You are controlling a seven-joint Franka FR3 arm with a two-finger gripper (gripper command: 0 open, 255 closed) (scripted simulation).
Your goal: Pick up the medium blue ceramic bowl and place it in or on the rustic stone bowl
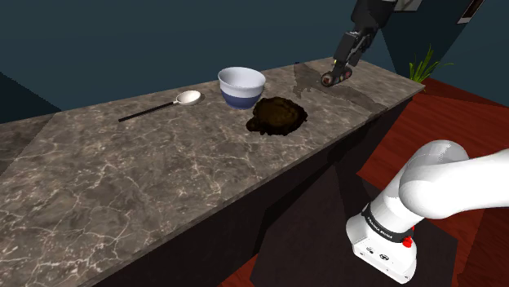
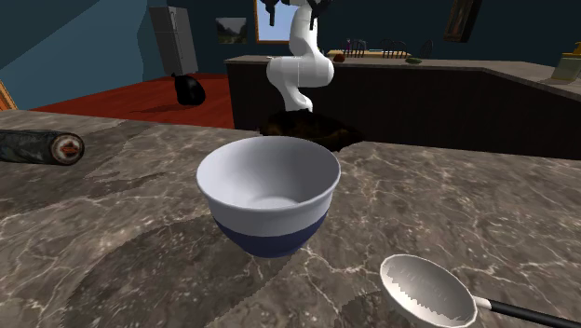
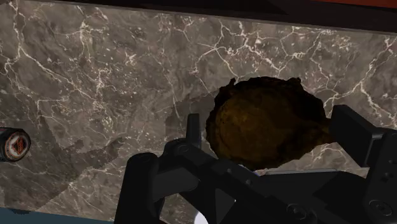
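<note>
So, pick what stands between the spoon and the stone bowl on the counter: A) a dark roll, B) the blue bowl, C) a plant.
B: in the shoulder view the blue bowl stands on the counter with the spoon on one side and the stone bowl on the other.

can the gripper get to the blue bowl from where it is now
Probably yes. The open gripper hangs above the stone bowl, the blue bowl stands just beside that, and nothing covers its rim; the spoon lies apart.
</note>
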